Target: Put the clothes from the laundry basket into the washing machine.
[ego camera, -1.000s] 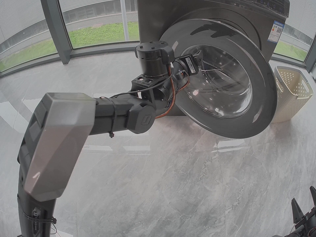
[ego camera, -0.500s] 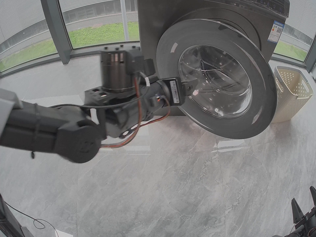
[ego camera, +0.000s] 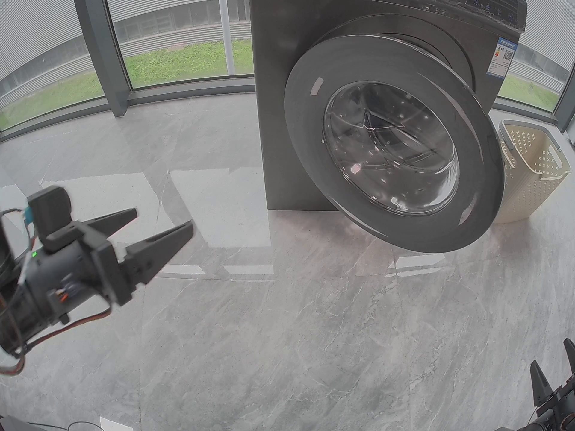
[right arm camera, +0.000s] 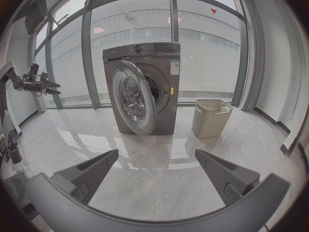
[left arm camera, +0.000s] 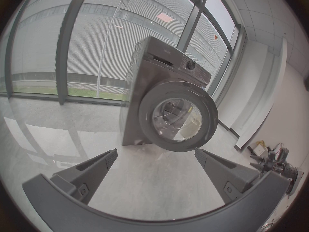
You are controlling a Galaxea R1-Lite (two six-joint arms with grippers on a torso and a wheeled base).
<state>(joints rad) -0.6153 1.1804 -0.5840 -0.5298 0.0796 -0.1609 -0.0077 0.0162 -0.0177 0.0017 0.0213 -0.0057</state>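
Basket (ego camera: pixel 530 172): count, one. Cream plastic, rectangular, walls narrowing toward the base and pierced with rows of small holes, slot handle cut in the end wall. Upright on floor (ego camera: pixel 311 342), just beside right side of washer (ego camera: pixel 272 121), near rim of opened door (ego camera: pixel 392 145). Bottom of interior hidden by own wall; contents not discernible.

Washer: count, one. Dark grey front-loader, control strip and round knob along the top, sticker at upper right of the front. Set on floor before windows (ego camera: pixel 173 31), well apart from both tools.

Door: count, one. Round, broad grey ring around clear bulged glass. Hinged on robot's left side, swung open, with drum mouth exposed behind it in right wrist view.

Left tool (ego camera: pixel 163 219): count, one, with two dark wedge-shaped fingers. Spread wide, holding nothing. Held above floor at robot's left, tips aimed toward washer, well apart from it.

Right tool (right arm camera: pixel 156 152): count, one, with two dark wedge-shaped fingers. Spread wide, holding nothing. Low at robot's right, facing washer and basket, well apart from both.

Floor: pale grey marbled tiles, glossy, bright window reflections to the left of washer.

Windows: tall panes in dark frames, grass and a grey ribbed building outside.
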